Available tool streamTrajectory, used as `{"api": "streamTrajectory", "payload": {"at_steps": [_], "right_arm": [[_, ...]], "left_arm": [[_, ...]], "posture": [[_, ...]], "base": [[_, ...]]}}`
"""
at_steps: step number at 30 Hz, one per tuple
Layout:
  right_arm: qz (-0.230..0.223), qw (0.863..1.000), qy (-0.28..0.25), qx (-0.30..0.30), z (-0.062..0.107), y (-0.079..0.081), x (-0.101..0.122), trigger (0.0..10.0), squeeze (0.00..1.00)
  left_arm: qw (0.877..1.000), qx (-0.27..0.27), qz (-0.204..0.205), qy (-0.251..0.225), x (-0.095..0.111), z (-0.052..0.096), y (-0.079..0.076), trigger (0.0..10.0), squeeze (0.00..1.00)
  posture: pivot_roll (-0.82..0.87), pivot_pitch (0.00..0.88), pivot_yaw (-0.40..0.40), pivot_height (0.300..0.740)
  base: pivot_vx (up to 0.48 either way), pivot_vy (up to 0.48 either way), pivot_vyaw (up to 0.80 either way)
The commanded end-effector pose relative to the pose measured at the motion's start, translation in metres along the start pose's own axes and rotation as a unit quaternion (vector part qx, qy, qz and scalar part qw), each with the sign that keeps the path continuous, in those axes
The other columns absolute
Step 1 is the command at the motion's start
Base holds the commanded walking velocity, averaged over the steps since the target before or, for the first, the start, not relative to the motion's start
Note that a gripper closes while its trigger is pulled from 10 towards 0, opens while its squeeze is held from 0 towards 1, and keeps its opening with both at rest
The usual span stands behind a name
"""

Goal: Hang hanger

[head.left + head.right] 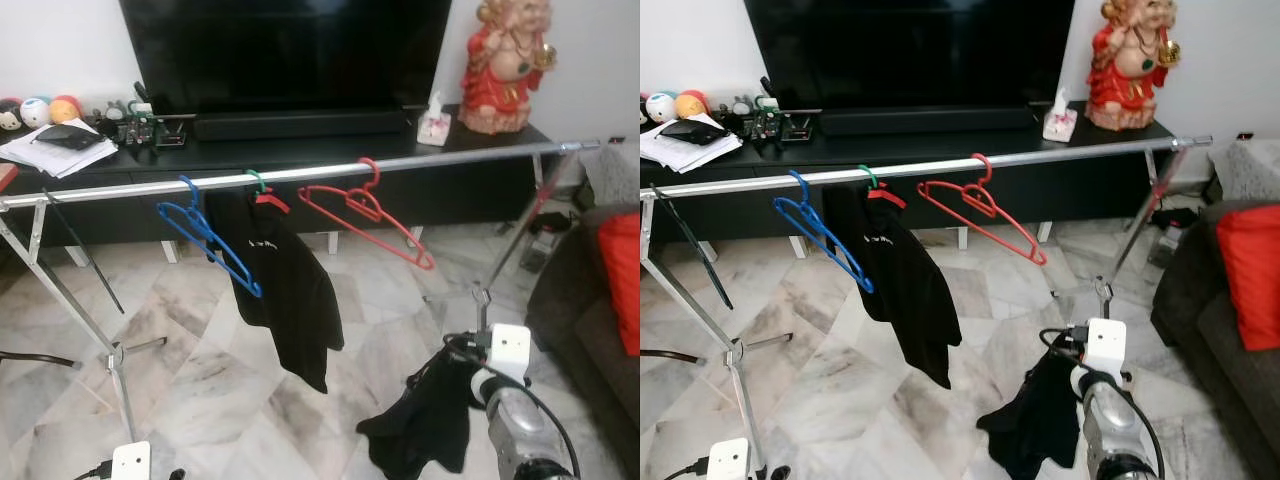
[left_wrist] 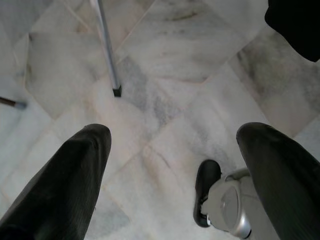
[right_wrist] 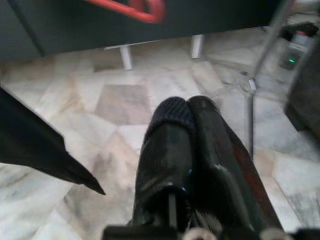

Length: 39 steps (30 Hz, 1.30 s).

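A silver clothes rail (image 1: pixel 300 172) crosses the room in front of me. On it hang a bare blue hanger (image 1: pixel 205 240), a black shirt (image 1: pixel 285 290) on a hanger with a green hook, and a bare red hanger (image 1: pixel 365 215). Low at the right, a second black garment (image 1: pixel 425 425) droops from the end of my right arm. The right gripper (image 3: pixel 186 107) has its fingers pressed together; any hanger inside the garment is hidden. My left gripper (image 2: pixel 175 132) is open over the marble floor, holding nothing.
A black TV stand (image 1: pixel 300 150) with a TV runs behind the rail, and a red statue (image 1: pixel 505 65) and tissue box (image 1: pixel 433 125) sit on it. The rail's leg (image 1: pixel 115 360) stands at the left. A dark sofa with a red cushion (image 1: pixel 625 280) is on the right.
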State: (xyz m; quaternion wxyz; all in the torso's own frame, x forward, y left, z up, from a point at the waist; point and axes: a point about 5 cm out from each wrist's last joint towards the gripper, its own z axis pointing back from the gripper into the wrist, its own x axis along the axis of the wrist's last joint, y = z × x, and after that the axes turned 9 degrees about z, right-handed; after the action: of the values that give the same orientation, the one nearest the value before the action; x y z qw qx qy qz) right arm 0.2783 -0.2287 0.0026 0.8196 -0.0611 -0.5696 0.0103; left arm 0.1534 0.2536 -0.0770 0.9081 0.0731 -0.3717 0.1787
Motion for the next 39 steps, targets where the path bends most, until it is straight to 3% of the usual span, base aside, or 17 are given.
{"api": "streamTrajectory", "payload": {"at_steps": [1, 7, 13, 25, 39], "right_arm": [[0.003, 1.000, -0.023, 0.004, -0.005, 0.000, 0.012, 10.0, 0.00], [0.003, 1.000, -0.016, 0.000, -0.002, -0.001, 0.008, 10.0, 0.00], [0.000, 1.000, -0.017, 0.010, -0.002, 0.008, 0.006, 10.0, 0.00], [-0.002, 1.000, -0.015, 0.009, 0.000, 0.008, 0.002, 10.0, 0.00], [0.007, 1.000, -0.016, 0.014, -0.002, 0.008, 0.005, 10.0, 0.00]], "left_arm": [[1.000, 0.004, -0.003, 0.012, -0.006, 0.002, 0.002, 10.0, 0.00], [1.000, -0.001, -0.005, 0.011, -0.004, 0.001, -0.001, 10.0, 0.00], [1.000, -0.006, -0.019, 0.012, -0.002, 0.000, 0.000, 10.0, 0.00], [0.998, -0.002, -0.044, 0.037, -0.010, 0.002, 0.006, 10.0, 0.00], [0.996, 0.017, -0.048, 0.072, -0.022, 0.007, 0.018, 10.0, 0.00]], "posture": [[0.04, 0.000, -0.042, 0.716], [0.05, 0.000, -0.041, 0.716], [0.04, 0.000, -0.027, 0.716], [0.05, 0.000, -0.030, 0.716], [0.06, 0.000, -0.055, 0.716]], "base": [[0.247, 0.000, 0.00], [0.252, 0.000, 0.00], [0.274, 0.000, 0.00], [0.000, 0.000, 0.00], [0.000, -0.351, 0.00]]}}
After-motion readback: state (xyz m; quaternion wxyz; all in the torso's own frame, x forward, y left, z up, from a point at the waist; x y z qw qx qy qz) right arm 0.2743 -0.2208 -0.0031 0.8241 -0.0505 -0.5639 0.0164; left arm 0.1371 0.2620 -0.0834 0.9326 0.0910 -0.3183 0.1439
